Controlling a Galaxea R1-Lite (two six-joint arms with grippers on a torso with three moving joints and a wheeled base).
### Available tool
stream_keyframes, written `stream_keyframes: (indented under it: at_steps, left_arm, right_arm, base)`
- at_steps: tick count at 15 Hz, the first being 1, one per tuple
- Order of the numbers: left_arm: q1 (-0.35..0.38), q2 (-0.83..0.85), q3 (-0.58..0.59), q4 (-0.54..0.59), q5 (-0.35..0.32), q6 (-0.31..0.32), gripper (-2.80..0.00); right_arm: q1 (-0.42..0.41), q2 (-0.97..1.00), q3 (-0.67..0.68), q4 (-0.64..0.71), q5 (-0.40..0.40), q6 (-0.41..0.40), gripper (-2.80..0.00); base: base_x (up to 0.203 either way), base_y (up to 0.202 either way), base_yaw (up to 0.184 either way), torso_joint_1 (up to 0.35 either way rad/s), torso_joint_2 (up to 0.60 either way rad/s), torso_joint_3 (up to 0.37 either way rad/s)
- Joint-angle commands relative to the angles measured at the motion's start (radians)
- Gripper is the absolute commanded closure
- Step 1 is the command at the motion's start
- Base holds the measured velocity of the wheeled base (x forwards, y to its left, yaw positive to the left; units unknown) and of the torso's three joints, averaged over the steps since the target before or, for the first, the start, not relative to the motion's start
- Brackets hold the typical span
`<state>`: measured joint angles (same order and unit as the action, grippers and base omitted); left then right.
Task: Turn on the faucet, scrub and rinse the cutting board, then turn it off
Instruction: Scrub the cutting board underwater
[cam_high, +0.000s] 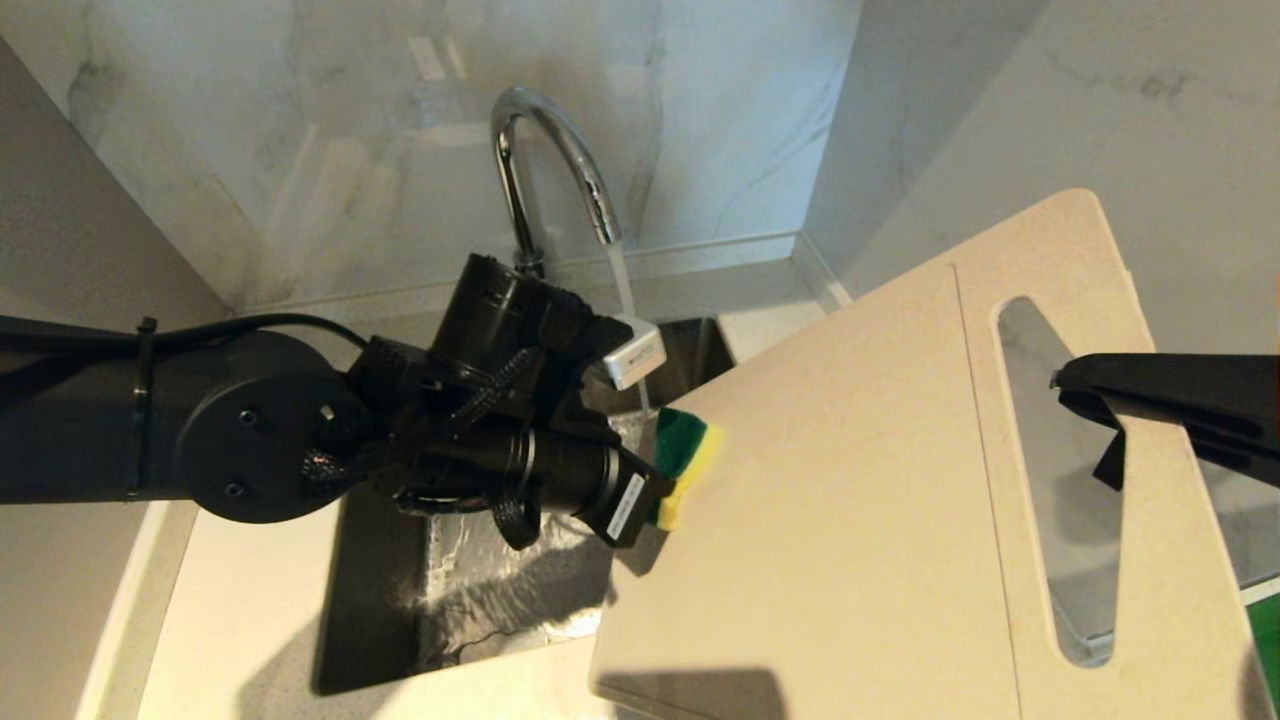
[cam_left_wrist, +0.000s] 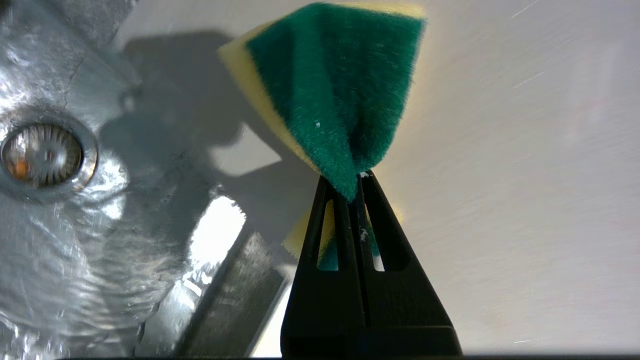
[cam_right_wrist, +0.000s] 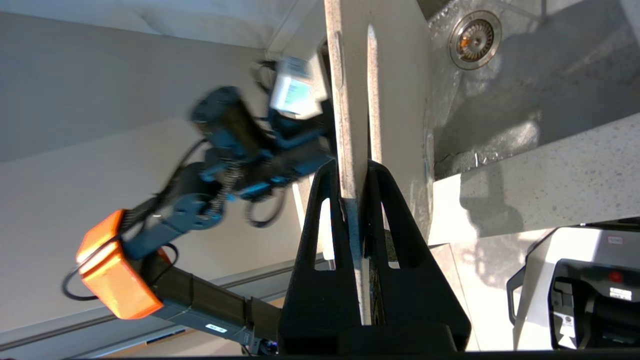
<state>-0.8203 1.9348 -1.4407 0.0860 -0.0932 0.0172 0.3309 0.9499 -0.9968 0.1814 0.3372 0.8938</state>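
Note:
Water runs from the chrome faucet (cam_high: 545, 150) into the sink. The cream cutting board (cam_high: 850, 480) is held tilted over the sink's right side. My right gripper (cam_high: 1062, 385) is shut on the strip beside its handle slot, and the board (cam_right_wrist: 395, 75) rises straight out of the right gripper (cam_right_wrist: 355, 170). My left gripper (cam_high: 660, 485) is shut on a green-and-yellow sponge (cam_high: 690, 450), which presses on the board's left edge. In the left wrist view the squeezed sponge (cam_left_wrist: 340, 90) juts from the left gripper (cam_left_wrist: 350, 182) against the board (cam_left_wrist: 525, 175).
The wet steel sink (cam_high: 480, 600) lies below, its drain (cam_left_wrist: 42, 155) under the left arm. A pale countertop (cam_high: 250, 620) surrounds it, with marble walls behind. A black-and-white appliance (cam_right_wrist: 580, 290) stands on the floor near the right arm.

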Motion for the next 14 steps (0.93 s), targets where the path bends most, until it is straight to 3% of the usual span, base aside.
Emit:
stream_keyframes:
  at_steps: [1, 7, 14]
  left_arm:
    - [0.037, 0.03, 0.027, -0.003, -0.001, 0.0, 0.0]
    - [0.139, 0.045, 0.125, -0.088, -0.002, 0.001, 0.0]
    - [0.203, -0.053, 0.449, -0.296, 0.0, 0.004, 0.0]
  right_arm:
    - [0.002, 0.005, -0.003, -0.002, 0.003, 0.005, 0.0]
    - [0.001, 0.004, -0.002, -0.002, 0.003, 0.005, 0.0]
    - [0.002, 0.012, -0.017, -0.002, 0.003, 0.004, 0.0]
  base:
    - [0.0, 0.0, 0.0, 0.0, 0.0, 0.0]
    - [0.0, 0.0, 0.0, 0.0, 0.0, 0.0]
    - [0.0, 0.0, 0.0, 0.0, 0.0, 0.0]
